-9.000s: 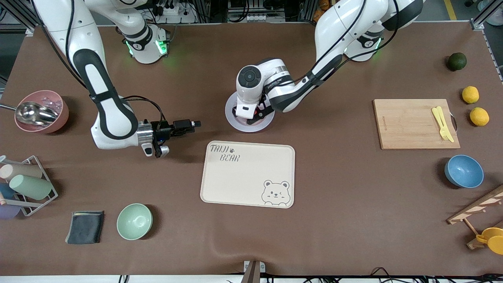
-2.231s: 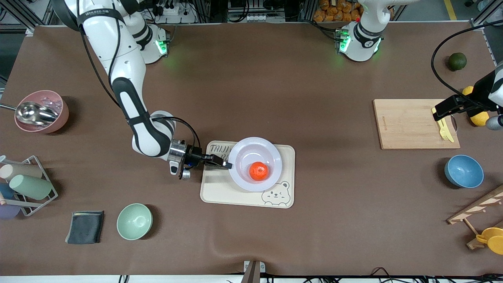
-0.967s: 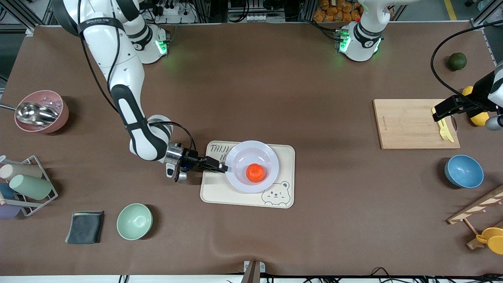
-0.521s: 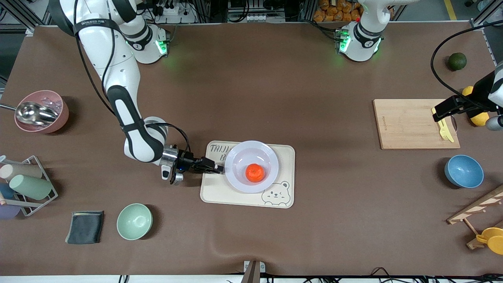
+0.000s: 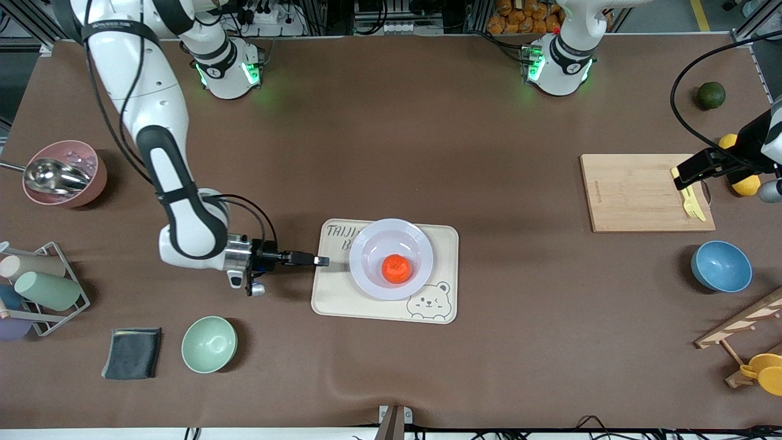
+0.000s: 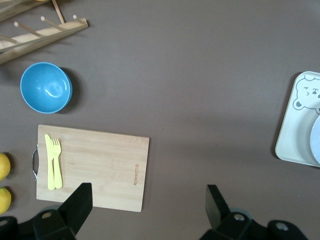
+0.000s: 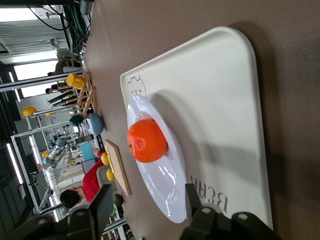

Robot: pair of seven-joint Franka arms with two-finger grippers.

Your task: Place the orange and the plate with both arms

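The orange [image 5: 396, 268] lies in the lavender-white plate [image 5: 368, 244], which rests on the cream bear tray [image 5: 342, 299]. My right gripper [image 5: 315, 261] is open and empty, over the tray's edge toward the right arm's end, a short gap from the plate's rim. The right wrist view shows the orange [image 7: 146, 140] in the plate [image 7: 167, 192] on the tray [image 7: 220, 95], ahead of the open right gripper [image 7: 147, 200]. My left gripper [image 5: 687, 173] waits open and empty over the wooden cutting board [image 5: 635, 192]; it also shows open in the left wrist view [image 6: 147, 200].
A yellow fork [image 5: 688, 192] lies on the board. Lemons [image 5: 731, 146], a dark green fruit [image 5: 710, 95] and a blue bowl [image 5: 721, 266] are at the left arm's end. A green bowl [image 5: 209, 344], dark cloth [image 5: 132, 352], cup rack [image 5: 43, 287] and pink bowl [image 5: 64, 173] are at the right arm's end.
My right gripper has let go of the plate's rim and drawn back toward the right arm's end. The plate with the orange is now on the tray. The left arm has risen and moved over the cutting board.
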